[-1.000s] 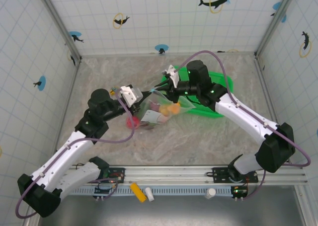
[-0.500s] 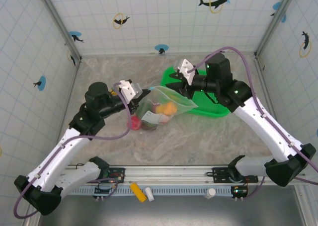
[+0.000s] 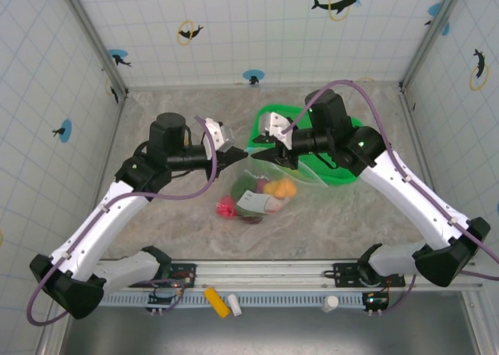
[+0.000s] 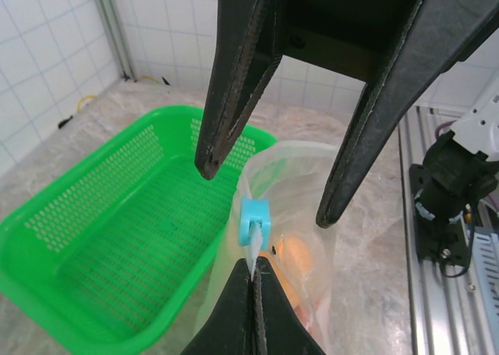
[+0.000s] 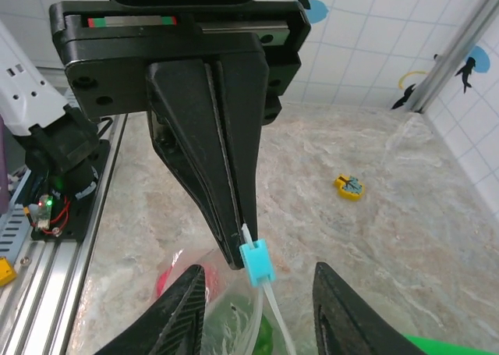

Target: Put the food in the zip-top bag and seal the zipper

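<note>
A robot test cell in a lab: a beige marble-patterned tabletop (image 3: 327, 222), walled behind and on both sides by white gridded panels (image 3: 257, 27) bearing dolphin stickers (image 3: 340, 0); along its near edge, a silver aluminium rail (image 3: 265, 271) with small circuit boards (image 3: 173, 277).

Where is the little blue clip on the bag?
In the left wrist view, the blue clip sits on the zip-top bag's top edge, above the left gripper's shut tips and between the right gripper's open fingers, beside the green basket.

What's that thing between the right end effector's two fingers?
The zipper's blue slider, seen in the right wrist view. The right end effector is open around it; the left end effector pinches the bag's edge beside it.
</note>
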Controlling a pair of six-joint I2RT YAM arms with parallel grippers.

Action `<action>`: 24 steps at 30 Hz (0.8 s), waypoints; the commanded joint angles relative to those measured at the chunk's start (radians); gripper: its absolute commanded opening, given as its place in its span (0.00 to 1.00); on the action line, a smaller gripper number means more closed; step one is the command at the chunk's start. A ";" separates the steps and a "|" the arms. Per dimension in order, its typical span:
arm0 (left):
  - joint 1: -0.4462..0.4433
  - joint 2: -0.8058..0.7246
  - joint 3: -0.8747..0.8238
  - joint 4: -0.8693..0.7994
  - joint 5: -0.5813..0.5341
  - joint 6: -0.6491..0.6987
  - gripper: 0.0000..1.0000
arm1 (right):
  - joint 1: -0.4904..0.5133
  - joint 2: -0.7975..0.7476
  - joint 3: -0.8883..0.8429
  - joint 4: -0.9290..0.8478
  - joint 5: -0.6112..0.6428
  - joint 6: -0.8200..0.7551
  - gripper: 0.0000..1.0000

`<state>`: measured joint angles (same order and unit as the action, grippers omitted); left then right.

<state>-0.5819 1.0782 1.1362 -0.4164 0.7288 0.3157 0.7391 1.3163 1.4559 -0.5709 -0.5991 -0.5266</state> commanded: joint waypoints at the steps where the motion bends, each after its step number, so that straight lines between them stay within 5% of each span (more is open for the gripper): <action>1: -0.005 0.000 0.036 -0.020 0.047 -0.003 0.00 | 0.005 -0.002 0.000 0.016 -0.034 -0.005 0.35; 15: -0.006 -0.008 0.033 0.005 0.037 -0.016 0.00 | 0.021 0.047 0.019 0.033 -0.065 0.034 0.22; 19: -0.007 -0.017 0.027 0.008 0.024 -0.012 0.00 | 0.021 0.045 0.020 0.033 -0.053 0.033 0.09; 24: -0.006 -0.026 0.019 0.011 0.010 -0.009 0.00 | 0.020 0.023 0.012 0.051 -0.054 0.052 0.15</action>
<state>-0.5819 1.0737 1.1400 -0.4187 0.7288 0.3099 0.7536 1.3609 1.4555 -0.5495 -0.6456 -0.4900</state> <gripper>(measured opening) 0.041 0.141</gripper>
